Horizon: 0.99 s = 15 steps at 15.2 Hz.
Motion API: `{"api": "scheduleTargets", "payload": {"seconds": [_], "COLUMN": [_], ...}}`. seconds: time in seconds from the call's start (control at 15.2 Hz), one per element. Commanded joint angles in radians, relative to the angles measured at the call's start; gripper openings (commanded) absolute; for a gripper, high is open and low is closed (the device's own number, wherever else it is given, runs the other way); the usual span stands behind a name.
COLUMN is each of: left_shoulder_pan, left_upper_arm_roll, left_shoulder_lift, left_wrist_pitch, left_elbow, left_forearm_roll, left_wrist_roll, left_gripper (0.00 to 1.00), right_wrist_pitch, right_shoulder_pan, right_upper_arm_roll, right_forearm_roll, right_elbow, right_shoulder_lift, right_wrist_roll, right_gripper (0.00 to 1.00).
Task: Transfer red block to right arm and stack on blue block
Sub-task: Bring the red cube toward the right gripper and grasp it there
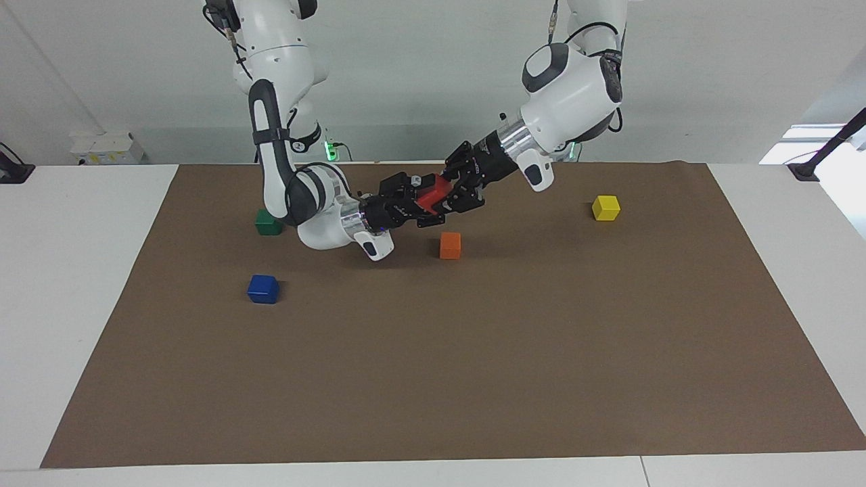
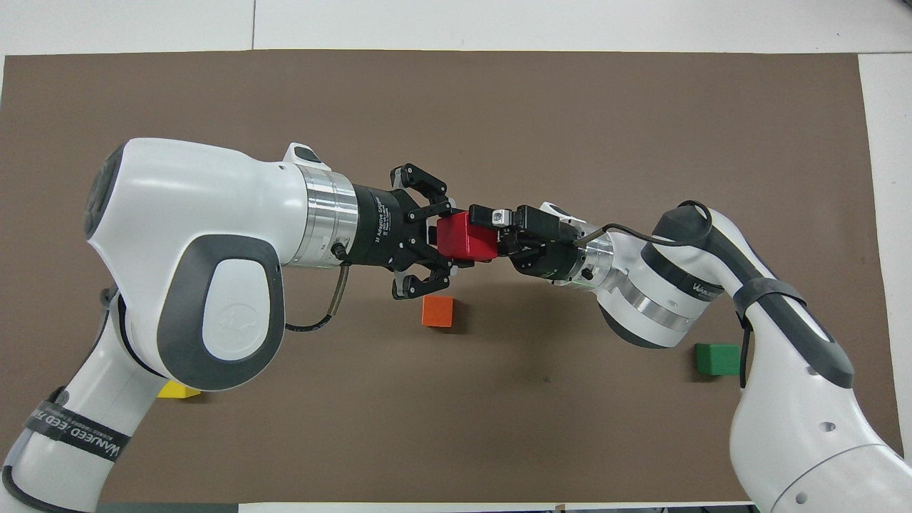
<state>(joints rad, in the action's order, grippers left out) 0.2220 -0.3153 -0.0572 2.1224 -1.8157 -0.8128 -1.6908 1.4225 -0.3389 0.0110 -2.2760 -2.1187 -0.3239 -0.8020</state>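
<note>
Red glossy cube (image 1: pixel 429 197): held aloft over the brown mat, clamped in left gripper (image 1: pixel 449 196); right gripper (image 1: pixel 427 200) spread wide around it. Dark-blue glossy cube (image 1: pixel 262 289): on surface, right arm's end.

Both grippers meet in the air around the red block (image 1: pixel 430 198), above the mat (image 1: pixel 473 379) just past the orange block (image 1: pixel 450 245) from the robot. The blue block (image 1: pixel 263 289) sits apart with bare mat all round it; the green block (image 1: pixel 268 222) lies beside the right arm's (image 1: pixel 318 203) wrist.
</note>
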Motion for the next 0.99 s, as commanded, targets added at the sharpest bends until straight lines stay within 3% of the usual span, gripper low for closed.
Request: {"api": "scheduleTargets", "payload": {"seconds": [0.0,0.66,0.72,0.79,0.86,0.92], "left_shoulder_pan": [-0.007,-0.055,-0.052,-0.052,-0.050,-0.050], "left_upper_arm_roll": [0.015,0.019,0.019,0.019,0.018,0.018], "left_shoulder_lift": [0.036,0.056,0.056,0.057,0.057,0.057], "left_wrist_pitch": [-0.050,-0.085,-0.076,-0.065,-0.065,-0.067], "left_elbow": [-0.031,-0.022,-0.025,-0.027,-0.028,-0.028], "left_forearm_roll": [-0.028,-0.049,-0.049,-0.049,-0.048,-0.049], "left_wrist_roll": [-0.006,0.003,0.003,0.003,0.003,0.003], "left_gripper": [0.00,0.00,0.00,0.00,0.00,0.00], "right_wrist_pitch": [0.026,0.061,0.062,0.064,0.065,0.079], "right_shoulder_pan": [-0.003,-0.022,-0.022,-0.022,-0.022,-0.023], "right_upper_arm_roll": [-0.009,-0.009,-0.009,-0.009,-0.009,-0.009], "right_forearm_roll": [-0.025,-0.037,-0.037,-0.037,-0.037,-0.039], "right_elbow": [0.020,0.036,0.037,0.037,0.037,0.037], "right_shoulder_lift": [-0.009,-0.010,-0.010,-0.010,-0.010,-0.010], "right_wrist_roll": [-0.028,-0.034,-0.034,-0.034,-0.037,-0.037], "right_gripper": [1.00,0.97,0.90,0.75,0.51,0.11]}}
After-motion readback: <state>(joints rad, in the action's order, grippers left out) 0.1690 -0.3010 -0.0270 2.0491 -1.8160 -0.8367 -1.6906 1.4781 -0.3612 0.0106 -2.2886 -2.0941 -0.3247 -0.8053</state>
